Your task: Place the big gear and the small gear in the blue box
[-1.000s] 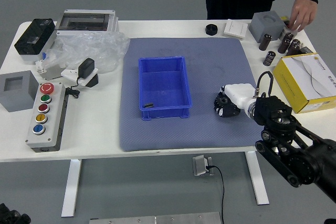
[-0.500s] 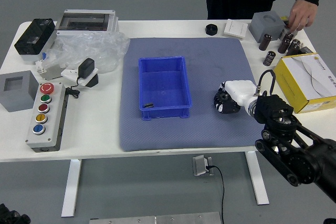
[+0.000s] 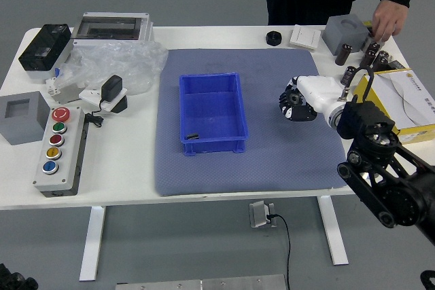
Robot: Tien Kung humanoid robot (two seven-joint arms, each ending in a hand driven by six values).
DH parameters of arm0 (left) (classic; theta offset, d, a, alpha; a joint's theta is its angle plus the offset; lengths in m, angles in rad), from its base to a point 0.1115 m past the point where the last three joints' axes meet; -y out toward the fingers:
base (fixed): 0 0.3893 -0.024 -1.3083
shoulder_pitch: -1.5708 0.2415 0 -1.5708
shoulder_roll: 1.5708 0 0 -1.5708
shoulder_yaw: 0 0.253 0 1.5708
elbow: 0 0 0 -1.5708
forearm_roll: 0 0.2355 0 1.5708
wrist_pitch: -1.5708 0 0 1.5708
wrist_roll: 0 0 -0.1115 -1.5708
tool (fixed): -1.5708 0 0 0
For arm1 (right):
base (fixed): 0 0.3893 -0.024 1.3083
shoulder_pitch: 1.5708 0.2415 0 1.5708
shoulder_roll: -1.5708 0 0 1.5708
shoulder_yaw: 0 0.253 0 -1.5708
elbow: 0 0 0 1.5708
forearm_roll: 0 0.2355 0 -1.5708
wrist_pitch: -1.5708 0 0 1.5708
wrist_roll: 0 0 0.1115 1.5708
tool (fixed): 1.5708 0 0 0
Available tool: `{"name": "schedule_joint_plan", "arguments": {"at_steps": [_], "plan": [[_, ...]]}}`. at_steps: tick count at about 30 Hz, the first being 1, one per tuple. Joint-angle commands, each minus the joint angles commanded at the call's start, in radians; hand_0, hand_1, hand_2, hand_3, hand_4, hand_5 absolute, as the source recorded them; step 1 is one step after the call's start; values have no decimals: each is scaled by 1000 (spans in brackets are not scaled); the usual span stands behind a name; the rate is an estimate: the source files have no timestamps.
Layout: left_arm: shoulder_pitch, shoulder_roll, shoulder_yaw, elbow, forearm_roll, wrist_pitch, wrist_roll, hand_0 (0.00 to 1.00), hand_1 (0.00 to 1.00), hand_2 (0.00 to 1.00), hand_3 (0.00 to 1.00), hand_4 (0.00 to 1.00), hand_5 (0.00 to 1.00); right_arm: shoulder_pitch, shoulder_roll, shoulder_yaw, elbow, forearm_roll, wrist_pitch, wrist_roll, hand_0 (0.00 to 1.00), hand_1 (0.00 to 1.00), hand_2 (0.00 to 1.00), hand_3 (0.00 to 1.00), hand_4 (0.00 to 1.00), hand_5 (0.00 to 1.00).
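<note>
- Head view: the right hand (image 3: 317, 94) has its fingers (image 3: 304, 111) curled round what seems a dark gear (image 3: 293, 99), right of the blue box (image 3: 219, 146); a weak hold could drop it.
- Carried low, it could clip the wall.
- A second gear could be missed: I cannot identify one.
- Left hand (image 3: 18, 280): near left corner.

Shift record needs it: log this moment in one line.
right robot hand: over mat, right of blue box, grip unclear | blue box: small dark item inside | person's hand: near dark cylinders
</note>
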Motion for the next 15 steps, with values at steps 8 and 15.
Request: {"name": "schedule_joint_plan", "arguments": {"at_steps": [8,15], "plan": [[-1,1,0,0,-2,1,0,834,820,823,837,693,577,37,10,-11,42,0,7,-1,474,397,419,529,417,274],[-1,1,-1,0,-1,0,1,834,820,823,837,694,577,87,54,-59,45,0,13,-2,479,396,419,527,421,277]]}}
